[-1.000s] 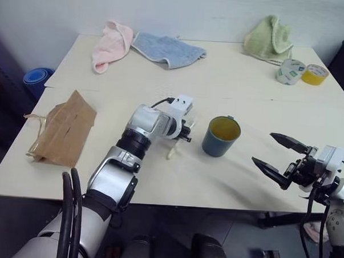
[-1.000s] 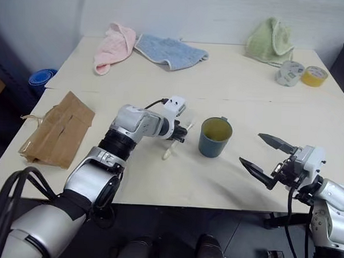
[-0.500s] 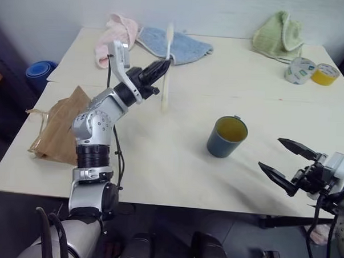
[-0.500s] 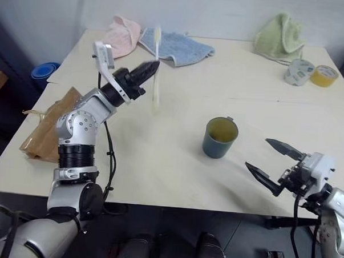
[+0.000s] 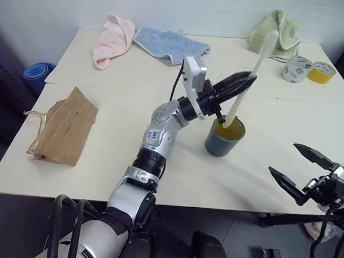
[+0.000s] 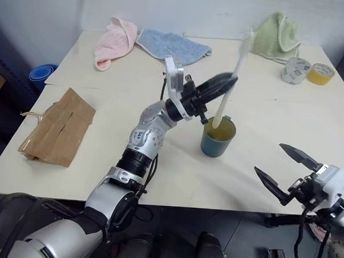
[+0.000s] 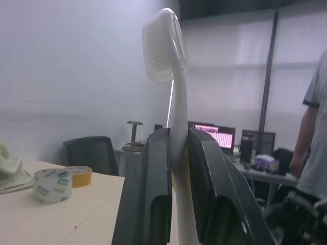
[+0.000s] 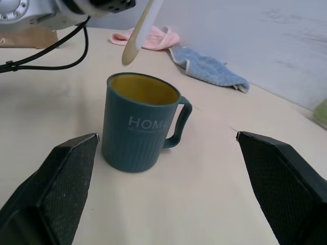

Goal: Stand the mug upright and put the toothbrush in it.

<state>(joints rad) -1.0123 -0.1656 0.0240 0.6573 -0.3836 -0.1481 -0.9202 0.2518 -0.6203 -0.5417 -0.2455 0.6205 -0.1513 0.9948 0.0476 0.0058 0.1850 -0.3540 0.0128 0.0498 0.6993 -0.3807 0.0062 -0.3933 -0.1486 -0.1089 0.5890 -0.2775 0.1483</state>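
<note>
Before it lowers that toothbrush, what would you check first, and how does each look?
1. Mug upright on the table: ok.
2. Toothbrush clamped in the left gripper: ok.
3. Handle end above the mug's opening, not yet inside: ok.
4. Toothbrush tilted, not vertical: not ok.
5. Right gripper open, clear of the mug: ok.
6. Tape rolls far away: ok.
</note>
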